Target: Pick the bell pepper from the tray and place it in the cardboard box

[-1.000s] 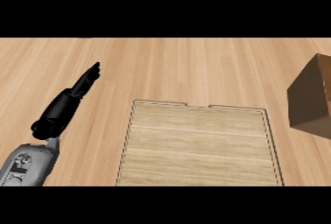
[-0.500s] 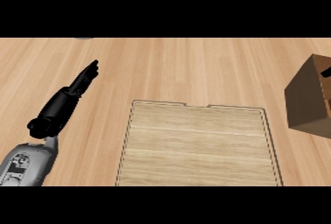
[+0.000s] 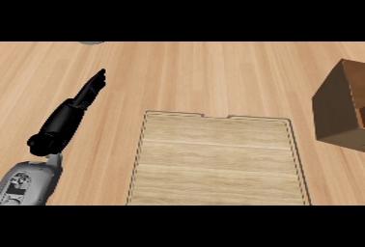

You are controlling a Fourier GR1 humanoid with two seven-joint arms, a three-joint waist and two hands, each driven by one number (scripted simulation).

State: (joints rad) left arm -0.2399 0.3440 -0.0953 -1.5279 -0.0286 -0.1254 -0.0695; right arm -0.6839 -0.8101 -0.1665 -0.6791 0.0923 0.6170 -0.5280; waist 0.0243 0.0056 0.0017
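Observation:
A flat wooden tray (image 3: 217, 161) lies on the counter in the middle of the head view, and nothing rests on it. The brown cardboard box (image 3: 342, 103) stands at the right edge, partly cut off. No bell pepper shows anywhere. My left hand (image 3: 75, 108) is at the left, fingers straight and pointing up and to the right, holding nothing, well left of the tray. My right hand is out of sight.
The wooden counter (image 3: 206, 72) stretches around the tray. A small grey object (image 3: 91, 42) peeks in at the top edge, left of centre.
The view has shifted slightly, so more of the cardboard box shows at the right. A grey object still shows at the top edge. The left hand has hardly moved.

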